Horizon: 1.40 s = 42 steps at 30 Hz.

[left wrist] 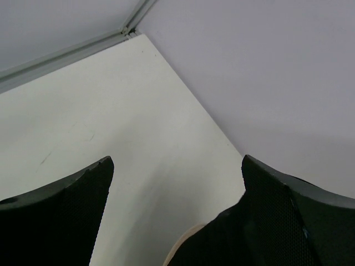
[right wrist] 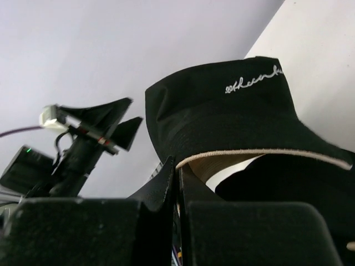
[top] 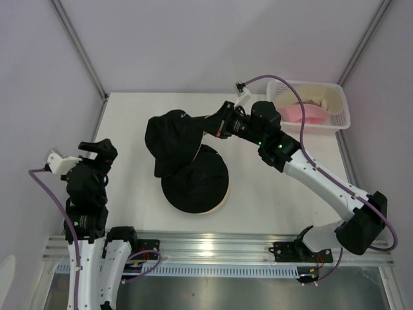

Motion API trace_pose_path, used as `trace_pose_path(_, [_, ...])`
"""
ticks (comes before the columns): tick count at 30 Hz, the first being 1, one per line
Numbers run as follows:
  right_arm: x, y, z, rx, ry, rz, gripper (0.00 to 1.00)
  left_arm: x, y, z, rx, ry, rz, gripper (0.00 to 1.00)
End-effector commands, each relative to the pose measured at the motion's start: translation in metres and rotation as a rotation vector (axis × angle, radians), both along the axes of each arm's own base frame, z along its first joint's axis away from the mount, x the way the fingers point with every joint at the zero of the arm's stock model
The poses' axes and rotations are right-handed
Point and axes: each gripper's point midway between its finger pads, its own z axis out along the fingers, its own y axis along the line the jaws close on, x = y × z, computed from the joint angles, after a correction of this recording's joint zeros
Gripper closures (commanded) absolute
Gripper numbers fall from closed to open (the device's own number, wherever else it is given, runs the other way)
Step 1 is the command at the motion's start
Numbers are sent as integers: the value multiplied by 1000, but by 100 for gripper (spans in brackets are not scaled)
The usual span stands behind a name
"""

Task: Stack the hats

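Note:
A black bucket hat (top: 173, 139) with a tan lining hangs lifted and tilted in my right gripper (top: 210, 127), which is shut on its brim. In the right wrist view the same hat (right wrist: 233, 111) shows white script lettering, its brim pinched between my fingers (right wrist: 178, 169). Below it a second black hat (top: 197, 181) with a tan edge lies flat on the table. A pink hat (top: 303, 114) and a tan hat (top: 314, 98) lie in the white basket (top: 342, 110). My left gripper (top: 97, 150) is open and empty at the left, clear of the hats.
The white basket stands at the table's back right corner. The left wrist view shows the white tabletop (left wrist: 111, 111), its back edge, the grey wall, and a dark hat edge (left wrist: 211, 244) at the bottom. A metal rail (top: 213, 248) runs along the near edge.

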Motion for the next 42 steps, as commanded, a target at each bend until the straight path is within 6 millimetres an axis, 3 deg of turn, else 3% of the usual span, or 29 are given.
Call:
trace_pose_path(1, [-22,-14,12,9,-31,-6,100,18,-11,-2,-29,-17,-68,1])
trace_pose_path(6, [-29,-41,-21,-44,40,-103,100,23,-16,-7,-25,0,-100,0])
trace_pose_path(9, [-34,-55,-27,-32,74,-151,100,29,-21,-14,-34,9,-126,1])
trace_pose_path(13, [-40,-66,-11,16,107,-192,100,35,-24,-22,-41,33,-147,1])
trace_pose_path(17, [-43,-81,19,106,135,-256,100,38,-27,-25,-32,55,-168,1])
trace_pose_path(21, [-48,-79,42,105,146,-239,100,36,-25,-27,-24,60,-161,1])
trace_pose_path(25, [-56,-70,51,75,145,-230,100,36,-29,-28,-20,51,-182,0])
trace_pose_path(34, [-87,-44,-3,19,255,-195,100,36,-37,-32,-27,36,-211,1])
trace_pose_path(36, [-101,-41,0,51,257,-182,100,34,-39,-33,-32,33,-220,1])
trace_pose_path(40, [-104,-41,-2,80,226,-266,100,30,-42,-28,-30,13,-227,0])
trace_pose_path(42, [-113,-38,-17,21,210,-282,100,26,-42,-25,-21,7,-224,1])
